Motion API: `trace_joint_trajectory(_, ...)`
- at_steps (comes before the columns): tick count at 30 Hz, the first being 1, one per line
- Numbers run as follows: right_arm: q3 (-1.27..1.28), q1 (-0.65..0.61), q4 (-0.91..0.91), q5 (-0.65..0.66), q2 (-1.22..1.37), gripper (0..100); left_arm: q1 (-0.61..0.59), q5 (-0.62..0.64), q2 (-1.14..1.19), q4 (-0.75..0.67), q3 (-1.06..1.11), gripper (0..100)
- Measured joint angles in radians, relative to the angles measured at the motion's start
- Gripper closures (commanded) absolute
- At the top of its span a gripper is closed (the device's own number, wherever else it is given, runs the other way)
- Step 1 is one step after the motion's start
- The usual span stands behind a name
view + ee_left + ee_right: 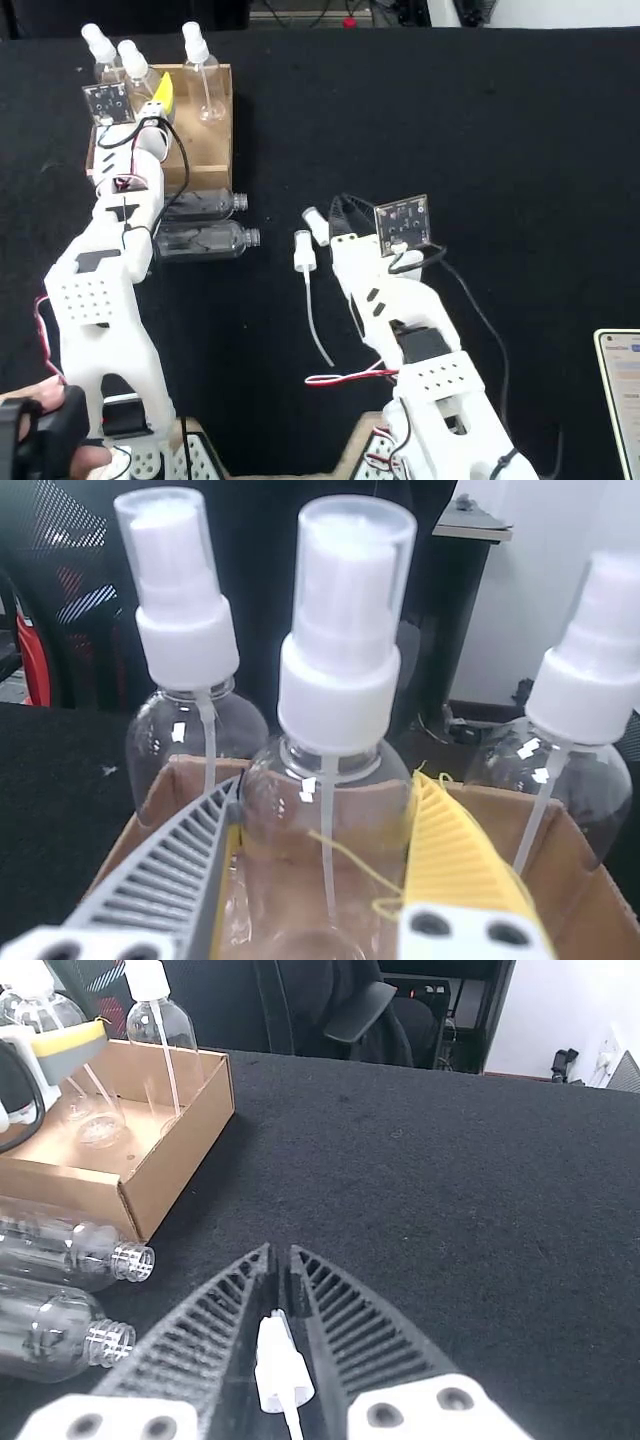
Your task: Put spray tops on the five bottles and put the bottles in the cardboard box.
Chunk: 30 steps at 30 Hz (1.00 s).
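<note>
Right gripper [281, 1260] sits low over the black table [480, 150] with its fingers shut on nothing above a white spray top [275, 1360], whose thin tube trails back toward the wrist. A second spray top [304, 250] lies loose on the cloth just beside it, its long tube curving toward the arm's base. Farther out, two uncapped clear bottles lie on their sides against the cardboard box [170, 1175], open necks toward the right arm: the nearer bottle [205, 242] and the farther bottle [200, 205]. Over the box is the left gripper [325, 785], its grey and yellow fingers closed round the shoulders of an upright capped bottle [325, 850]. Whether that bottle's base rests on the box floor cannot be seen. Flanking it are two other capped bottles, one [190, 730] on the grey-finger side and one [570, 770] on the yellow-finger side, both upright at the box's far end. By my reading three of five are done and the step in hand is the fourth bottle — its top is not gripped yet, and no bottle is ready to receive it. The next move probably calls for the left gripper to let go cleanly without tipping its neighbours, then fetch a lying bottle and steady it neck-up — the limp tube must be threaded into a narrow neck.
</note>
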Motion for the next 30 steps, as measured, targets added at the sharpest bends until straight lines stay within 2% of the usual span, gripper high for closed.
trace_joint_trajectory(24, 0.000, 0.000, 0.000, 0.000, 0.000, 98.4, 0.000, 0.000, 0.000, 0.000, -0.031, 83)
trace_joint_trajectory(30, 0.000, 0.000, 0.000, 0.000, 0.000, 98.4, 0.000, -0.002, 0.077, -0.006, -0.057, 83)
